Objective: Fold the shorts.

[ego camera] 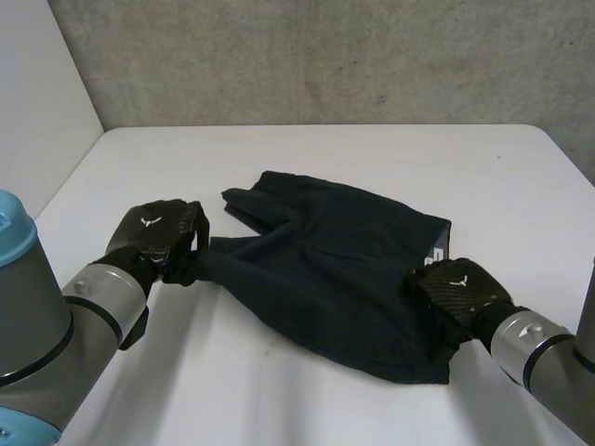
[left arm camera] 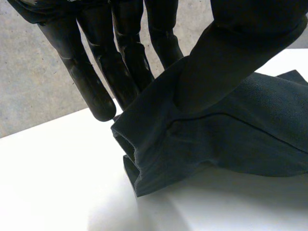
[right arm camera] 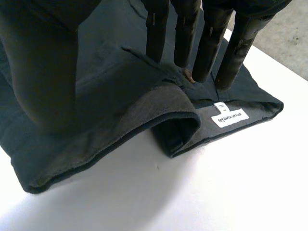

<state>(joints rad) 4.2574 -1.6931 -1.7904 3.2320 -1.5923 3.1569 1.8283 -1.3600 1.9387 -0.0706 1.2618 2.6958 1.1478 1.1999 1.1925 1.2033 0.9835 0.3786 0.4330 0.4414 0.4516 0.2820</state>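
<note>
Dark navy shorts (ego camera: 335,269) lie spread on the white table (ego camera: 372,158). My left hand (ego camera: 158,237) is at their left end, pinching the leg hem (left arm camera: 159,149) between thumb (left arm camera: 216,72) and fingers (left arm camera: 96,91), lifted a little off the table. My right hand (ego camera: 457,290) is at the right end on the waistband. In the right wrist view its thumb (right arm camera: 43,82) presses on top of the waistband (right arm camera: 144,120) and its fingers (right arm camera: 192,43) are over the outside of the cloth near a white label (right arm camera: 230,117).
A grey wall (ego camera: 325,56) stands behind the table. The table's far edge and its left side meet the wall. Bare white surface lies in front of the shorts (ego camera: 279,390).
</note>
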